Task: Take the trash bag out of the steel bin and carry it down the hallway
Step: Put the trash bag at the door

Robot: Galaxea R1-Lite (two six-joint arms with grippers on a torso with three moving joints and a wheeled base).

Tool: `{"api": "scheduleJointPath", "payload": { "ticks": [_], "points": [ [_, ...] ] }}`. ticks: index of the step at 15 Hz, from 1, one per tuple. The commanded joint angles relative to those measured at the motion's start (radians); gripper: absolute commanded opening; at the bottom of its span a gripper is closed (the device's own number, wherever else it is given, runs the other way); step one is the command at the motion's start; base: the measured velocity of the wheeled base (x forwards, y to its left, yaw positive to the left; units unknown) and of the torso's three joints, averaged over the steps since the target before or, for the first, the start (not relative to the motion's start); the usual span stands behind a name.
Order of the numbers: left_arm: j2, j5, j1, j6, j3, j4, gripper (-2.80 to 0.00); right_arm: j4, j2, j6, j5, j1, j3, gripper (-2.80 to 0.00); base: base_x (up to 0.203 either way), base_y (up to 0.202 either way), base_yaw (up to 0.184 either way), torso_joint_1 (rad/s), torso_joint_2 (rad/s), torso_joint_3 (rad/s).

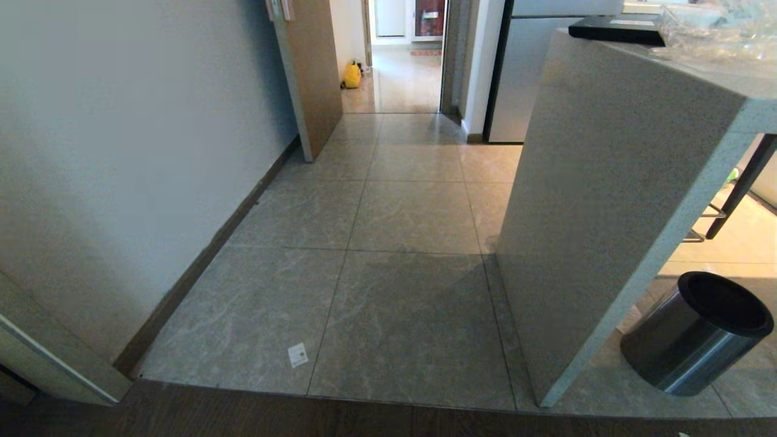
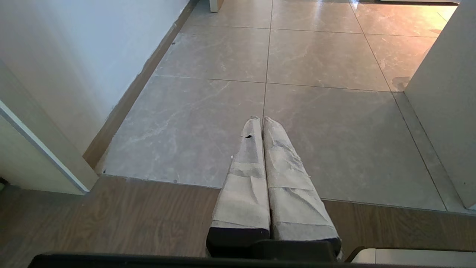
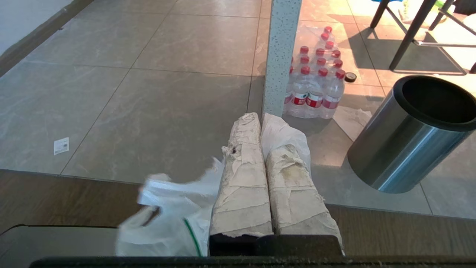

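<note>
Both arms sit outside the head view; right tool point(image 3: 262, 119) pinches the half-hidden trash bag point(image 3: 167, 223), left tool point(image 2: 261, 122) closed, empty.

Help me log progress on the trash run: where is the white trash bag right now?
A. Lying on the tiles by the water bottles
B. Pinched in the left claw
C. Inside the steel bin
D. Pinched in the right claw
D: the right wrist view shows the right claw shut on the trash bag, whose plastic hangs beside the fingers, while the steel bin stands open and dark inside.
</note>
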Motion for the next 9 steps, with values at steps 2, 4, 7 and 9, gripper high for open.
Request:
{"api": "scheduleJointPath", "payload": {
  "ticks": [2, 4, 7, 9],
  "points": [
    [0.0, 0.001, 0.0, -0.002, 0.0, 0.002, -2.8, 0.001, 0.001, 0.001, 0.0, 0.0, 0.0, -2.8, 0.0, 0.0, 0.0, 0.0, 0.0, 0.0],
    [0.0, 0.001, 0.0, -0.002, 0.0, 0.002, -2.8, -0.001, 0.0, 0.001, 0.0, 0.0, 0.0, -2.8, 0.001, 0.099, -0.009, 0.0, 0.0, 0.002],
    [0.0, 0.0, 0.0, -0.002, 0.0, 0.001, -2.8, 0.001, 0.001, 0.001, 0.0, 0.001, 0.0, -2.8, 0.0, 0.18, -0.001, 0.003, 0.0, 0.0],
    [0.0, 0.0, 0.0, -0.002, 0.0, 0.001, -2.8, 0.001, 0.0, 0.001, 0.0, 0.001, 0.0, -2.8, 0.0, 0.046, 0.0, 0.001, 0.0, 0.001]
  ]
}}
